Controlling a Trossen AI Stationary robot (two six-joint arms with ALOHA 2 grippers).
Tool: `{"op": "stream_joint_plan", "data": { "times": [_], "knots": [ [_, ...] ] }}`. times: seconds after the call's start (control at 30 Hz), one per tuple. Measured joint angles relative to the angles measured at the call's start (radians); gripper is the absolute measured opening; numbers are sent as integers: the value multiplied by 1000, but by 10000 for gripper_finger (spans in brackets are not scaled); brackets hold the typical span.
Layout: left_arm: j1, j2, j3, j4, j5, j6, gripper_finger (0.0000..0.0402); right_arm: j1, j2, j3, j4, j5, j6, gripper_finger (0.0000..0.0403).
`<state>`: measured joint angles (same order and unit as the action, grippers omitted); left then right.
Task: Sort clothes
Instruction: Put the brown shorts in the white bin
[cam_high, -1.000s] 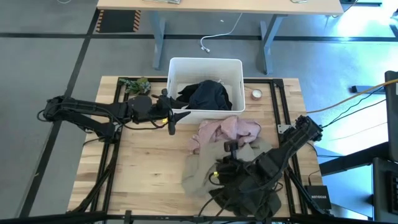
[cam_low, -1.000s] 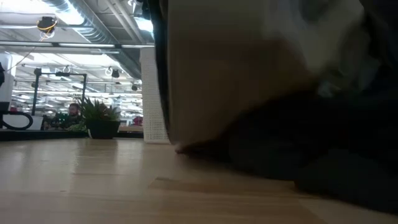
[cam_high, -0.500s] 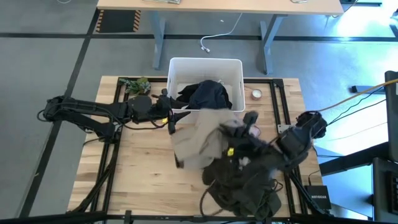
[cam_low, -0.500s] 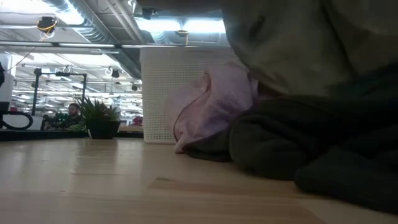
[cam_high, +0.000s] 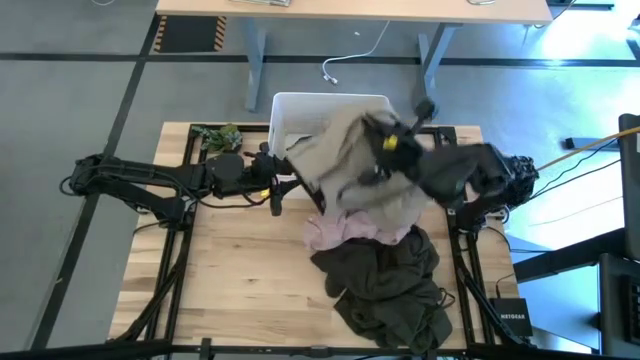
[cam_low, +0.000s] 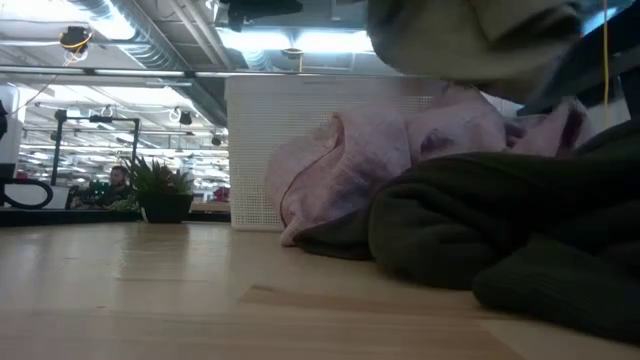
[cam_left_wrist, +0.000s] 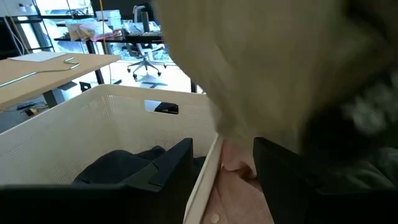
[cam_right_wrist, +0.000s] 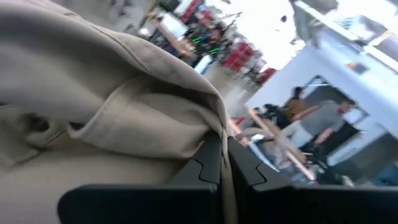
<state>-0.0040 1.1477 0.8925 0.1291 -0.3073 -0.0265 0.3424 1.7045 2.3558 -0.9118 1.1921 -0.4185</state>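
My right gripper (cam_high: 388, 138) is shut on the beige khaki garment (cam_high: 345, 160), held in the air over the white bin (cam_high: 300, 100). A black garment (cam_left_wrist: 118, 165) lies in the bin. The pale pink garment (cam_high: 345, 230) lies on the table just in front of the bin, and the dark olive garment (cam_high: 385, 285) lies against its near side. My left gripper (cam_left_wrist: 214, 168) is open at the bin's near rim (cam_left_wrist: 208, 168), one finger inside the bin and one outside, with space on both sides. My right gripper pinches a fold of the beige garment's edge (cam_right_wrist: 219, 127) between its two shut fingers. The garment is lifted clear of the table and hangs slack below and beside the fingers, over the bin and the pink garment.
A small green mottled lump (cam_high: 217, 135) lies at the far left of the table beside the bin. Bare wood takes up the table's near left (cam_high: 240, 280). A desk stands beyond the far edge, and people show in the room behind.
My right gripper has risen from the pile at the near right and gone toward the far edge, carrying the beige garment. The garment has been lifted clear off the pink and olive ones and now hangs over the bin. The pink garment is uncovered.
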Motion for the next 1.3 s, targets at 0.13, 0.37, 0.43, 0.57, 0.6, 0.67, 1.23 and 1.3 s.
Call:
{"op": "stream_joint_plan", "data": {
  "times": [0.13,0.37,0.43,0.57,0.6,0.67,1.23,1.3],
  "knots": [
    [0,0,0,0,0,0,164,-85,-4,0,294,-65,-231,10],
    [0,0,0,0,0,0,164,-217,0,0,638,-370,-424,9],
    [0,0,0,0,0,0,164,-258,1,0,622,-433,-408,9],
    [0,-1,0,-14,0,7,164,-329,13,0,460,-436,-263,12],
    [0,-1,0,-17,0,13,164,-346,17,-1,393,-435,-225,12],
    [0,-1,0,-16,0,26,164,-380,29,-1,268,-429,-137,11],
    [0,-2,0,-15,0,6,164,-535,62,-154,-253,-524,475,40],
    [0,-2,0,-15,0,6,164,-541,64,-172,-252,-537,495,58]
  ]
}}
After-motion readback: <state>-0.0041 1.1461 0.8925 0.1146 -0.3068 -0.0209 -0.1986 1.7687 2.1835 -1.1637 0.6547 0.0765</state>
